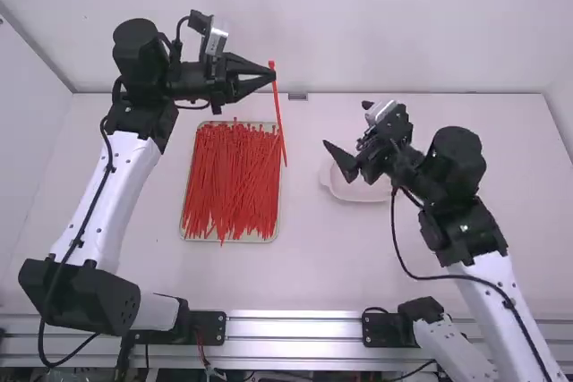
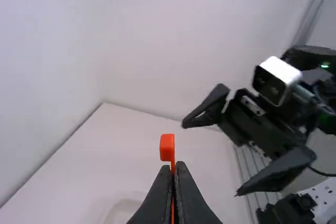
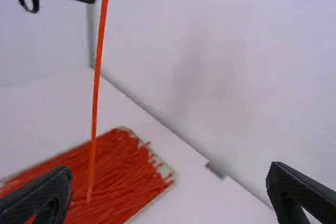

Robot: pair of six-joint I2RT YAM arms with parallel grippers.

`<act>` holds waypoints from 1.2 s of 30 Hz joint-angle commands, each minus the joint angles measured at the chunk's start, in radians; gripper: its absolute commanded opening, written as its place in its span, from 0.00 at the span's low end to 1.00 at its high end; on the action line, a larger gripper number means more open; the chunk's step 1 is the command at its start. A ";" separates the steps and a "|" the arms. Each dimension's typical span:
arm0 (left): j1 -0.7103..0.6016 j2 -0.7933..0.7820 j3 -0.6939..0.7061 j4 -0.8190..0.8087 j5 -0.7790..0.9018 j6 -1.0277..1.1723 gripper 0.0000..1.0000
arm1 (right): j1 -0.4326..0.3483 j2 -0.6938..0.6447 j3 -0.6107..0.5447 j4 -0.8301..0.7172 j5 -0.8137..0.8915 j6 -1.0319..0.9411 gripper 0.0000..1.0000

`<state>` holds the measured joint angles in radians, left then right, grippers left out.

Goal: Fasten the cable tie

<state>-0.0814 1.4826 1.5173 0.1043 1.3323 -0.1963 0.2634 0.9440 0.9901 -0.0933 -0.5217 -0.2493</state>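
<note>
Holding one cable tie just below its head, the left fingers are clamped shut, strap hanging beneath them. Apart, the right fingers stand spread (nothing held). Judged next: catch the tail, thread the head.

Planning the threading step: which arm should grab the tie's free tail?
Right. The left gripper is shut on the tie's head end, so it is occupied, and the tail hangs free below it. The right gripper is open, holds nothing and faces the tie.
</note>
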 commanded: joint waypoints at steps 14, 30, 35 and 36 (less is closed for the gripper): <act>-0.079 -0.009 0.015 0.008 0.081 0.056 0.02 | -0.137 0.274 0.024 0.272 -0.740 0.175 0.98; -0.119 -0.009 0.015 0.239 0.066 -0.150 0.02 | -0.004 0.326 0.024 0.349 -0.697 0.186 0.52; -0.146 -0.009 0.015 0.247 0.063 -0.155 0.02 | 0.005 0.326 0.024 0.349 -0.682 0.187 0.44; -0.151 -0.009 0.015 0.245 0.063 -0.155 0.02 | 0.003 0.326 0.024 0.348 -0.682 0.186 0.40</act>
<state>-0.2176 1.4826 1.5177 0.3481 1.3914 -0.3271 0.2684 1.2621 0.9901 0.2516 -1.2079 -0.0677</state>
